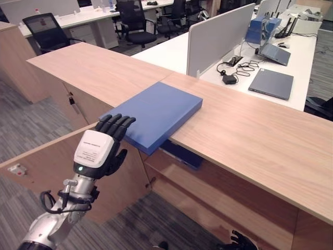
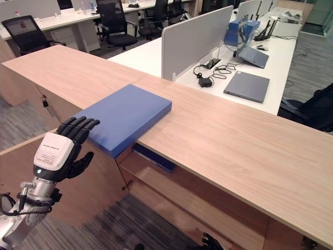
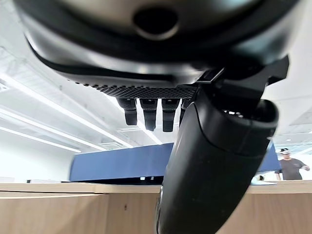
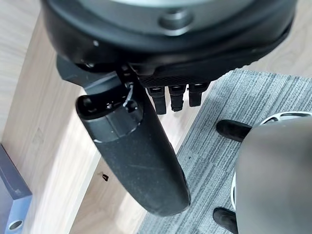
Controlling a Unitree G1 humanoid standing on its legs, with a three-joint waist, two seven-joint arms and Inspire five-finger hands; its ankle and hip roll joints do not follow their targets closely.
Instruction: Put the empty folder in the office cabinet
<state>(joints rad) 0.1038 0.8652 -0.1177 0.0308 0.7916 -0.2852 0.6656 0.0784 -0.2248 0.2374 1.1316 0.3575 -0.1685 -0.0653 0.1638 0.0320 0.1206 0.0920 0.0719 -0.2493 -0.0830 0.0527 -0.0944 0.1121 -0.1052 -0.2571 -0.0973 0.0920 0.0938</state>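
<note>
Across the middle of the scene runs a long wooden cabinet, its flat top serving as a worktop. One door stands swung out toward the camera, and a shelf shows inside the opening. Behind the cabinet stands a white desk with a grey divider panel, a closed laptop, an open laptop and a black power adapter with its cord. Black office chairs stand farther back.

On the worktop lies the blue folder, flat, with its near corner jutting past the front edge above the open compartment. A second blue folder shows on the shelf just below it.

The left hand is raised just in front of the folder's overhanging corner, its fingers gently bent and spread, holding nothing; whether the tips touch the corner cannot be told. The right hand hangs low beside the cabinet front over grey carpet, fingers loosely relaxed, holding nothing.
</note>
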